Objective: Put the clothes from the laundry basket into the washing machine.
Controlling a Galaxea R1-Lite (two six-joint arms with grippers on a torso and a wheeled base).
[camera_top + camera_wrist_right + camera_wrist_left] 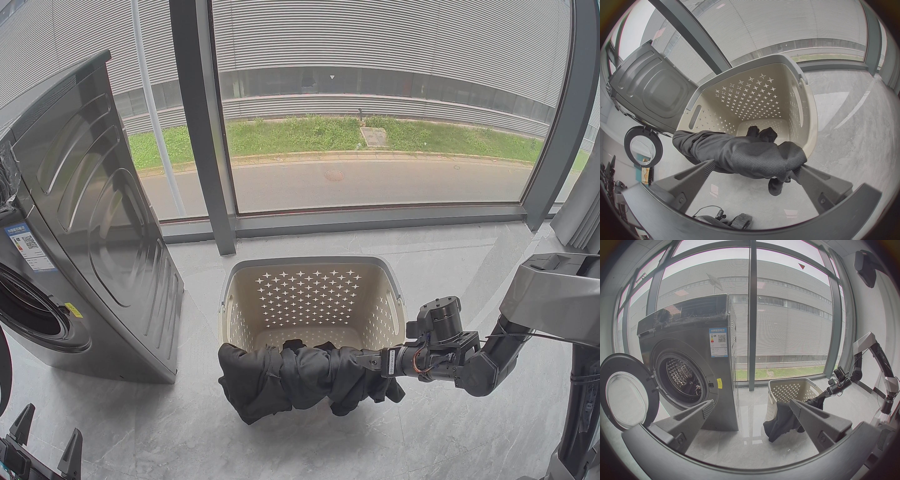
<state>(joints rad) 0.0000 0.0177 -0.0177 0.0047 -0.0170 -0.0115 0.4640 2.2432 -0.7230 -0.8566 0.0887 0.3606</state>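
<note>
1 washer [94,250] was seen at the far left, its round door [628,393] swung fully aside, so that the drum [682,380] was left open for loading. Low in front of it the left gripper [47,440] was held with its 2 fingers spread and nothing between them, well apart from the laundry; it was judged to be parked out of the way rather than put to use.

In the middle, the basket [312,262] was set on the floor before the window, just beside the washer. 1 dark garment [294,375] was draped over the basket's near rim, with most of it hung outside and a small fold left trailing on the basket's floor.

At the right, the right gripper [750,165] was buried in that garment. Its fingers were seen parted as widely as the left gripper's, so the cloth was judged to be still resting on the basket's rim rather than pinched, and a slip could be feared on the way to the drum.
</note>
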